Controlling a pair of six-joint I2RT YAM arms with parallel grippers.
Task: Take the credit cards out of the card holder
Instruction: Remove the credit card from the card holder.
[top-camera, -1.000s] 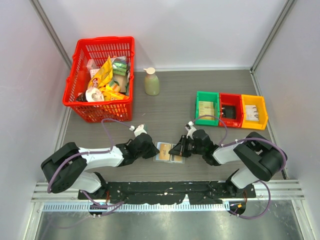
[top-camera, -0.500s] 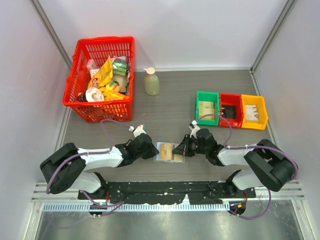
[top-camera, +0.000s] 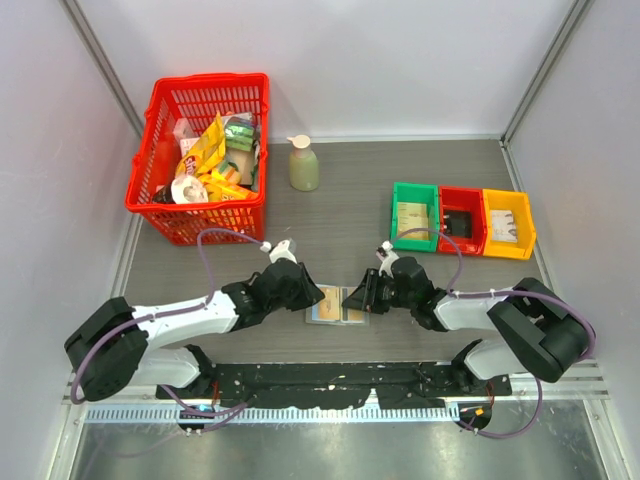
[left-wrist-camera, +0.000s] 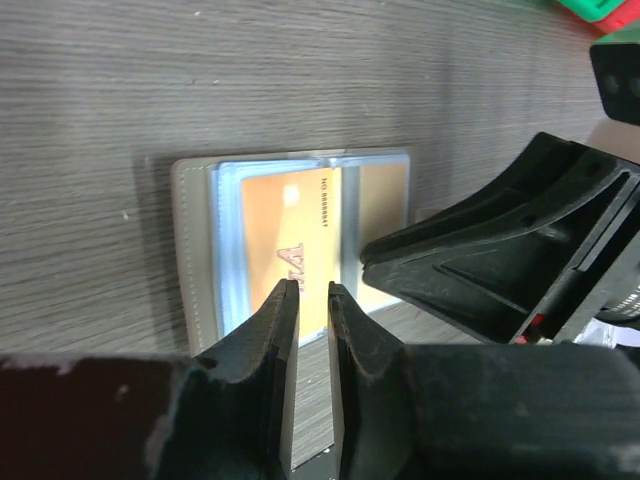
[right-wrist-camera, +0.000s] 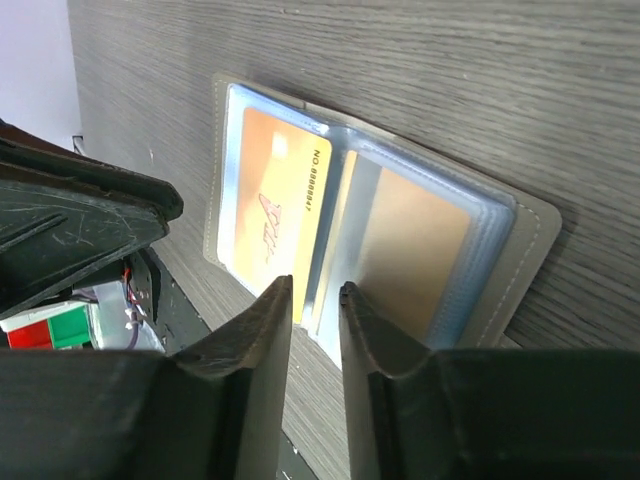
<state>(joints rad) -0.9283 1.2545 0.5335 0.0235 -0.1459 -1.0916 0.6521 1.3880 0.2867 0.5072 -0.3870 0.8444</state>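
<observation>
The card holder (top-camera: 335, 306) lies open and flat on the table between my two grippers, its grey-olive edge (left-wrist-camera: 192, 250) framing clear blue-tinted sleeves. A yellow-orange credit card (left-wrist-camera: 295, 235) (right-wrist-camera: 275, 195) sits in one sleeve, and a duller orange card (right-wrist-camera: 410, 250) shows in the other. My left gripper (top-camera: 313, 297) (left-wrist-camera: 312, 290) hovers over the holder's left sleeve, jaws a narrow slit apart with nothing between them. My right gripper (top-camera: 357, 297) (right-wrist-camera: 316, 287) stands over the holder's fold, jaws slightly apart and empty.
A red basket (top-camera: 150, 190) of snack packets stands at the back left, with a soap bottle (top-camera: 303, 165) beside it. Green (top-camera: 399, 215), red (top-camera: 462, 197) and yellow (top-camera: 525, 225) bins sit in a row at the right. The grippers face each other closely.
Both grippers have gone from shut to slightly open. The left gripper has risen a little, and the holder now lies free between them.
</observation>
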